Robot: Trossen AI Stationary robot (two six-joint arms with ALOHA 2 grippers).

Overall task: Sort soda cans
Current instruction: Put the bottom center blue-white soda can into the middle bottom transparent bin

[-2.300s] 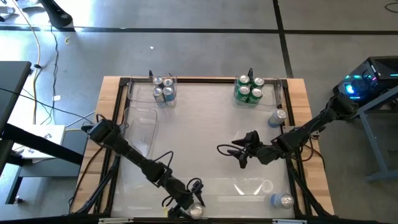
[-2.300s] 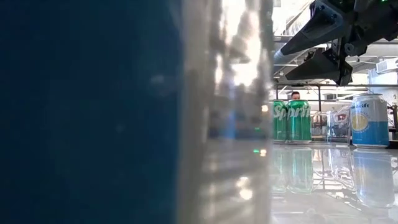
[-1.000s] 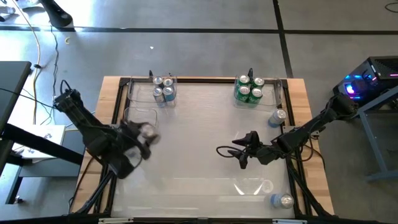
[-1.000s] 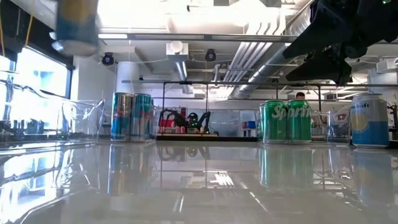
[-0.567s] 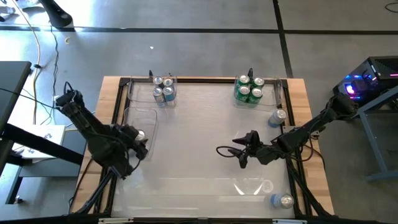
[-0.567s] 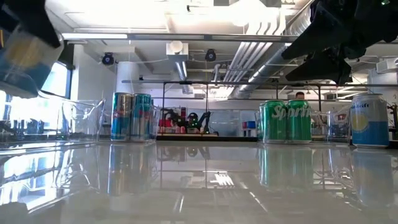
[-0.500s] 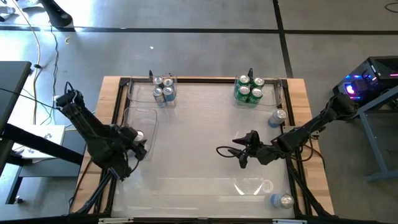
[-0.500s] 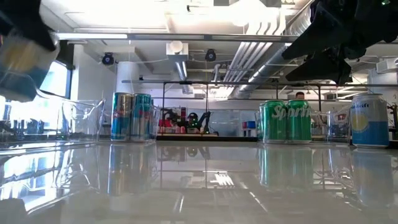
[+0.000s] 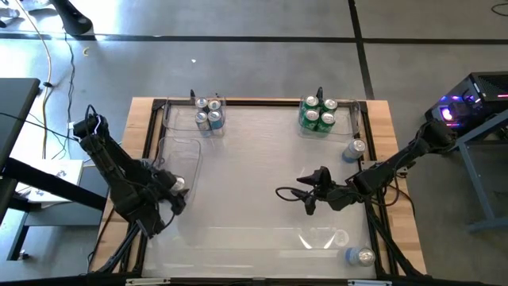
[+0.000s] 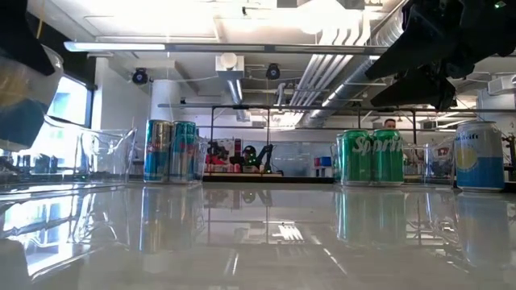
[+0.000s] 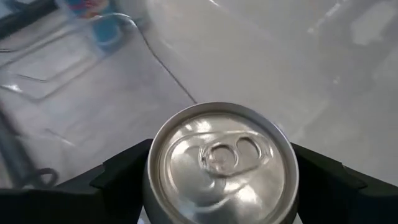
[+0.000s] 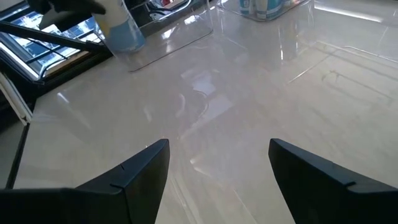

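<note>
- Can (image 11: 221, 163) sits clamped between the two fingers of my left gripper (image 9: 175, 191); on the wrist camera I see its silver top and pull tab, a dark finger (image 11: 118, 177) against each side.
- In the overhead frame that gripper is at the left, over a clear tray (image 9: 187, 145) by the table's (image 9: 262, 171) left edge.
- My right gripper (image 9: 305, 195) hangs right of centre, fingers (image 12: 140, 171) spread wide with nothing between them, only bare tabletop below.
- Four blue cans (image 9: 208, 113) stand bunched in a tray at the upper left.
- Four green cans (image 9: 319, 113) stand bunched at the upper right.
- One blue can (image 9: 355, 149) stands alone near the right edge, just below the green group.
- Another lone can (image 9: 361, 256) stands at the lower right corner.
</note>
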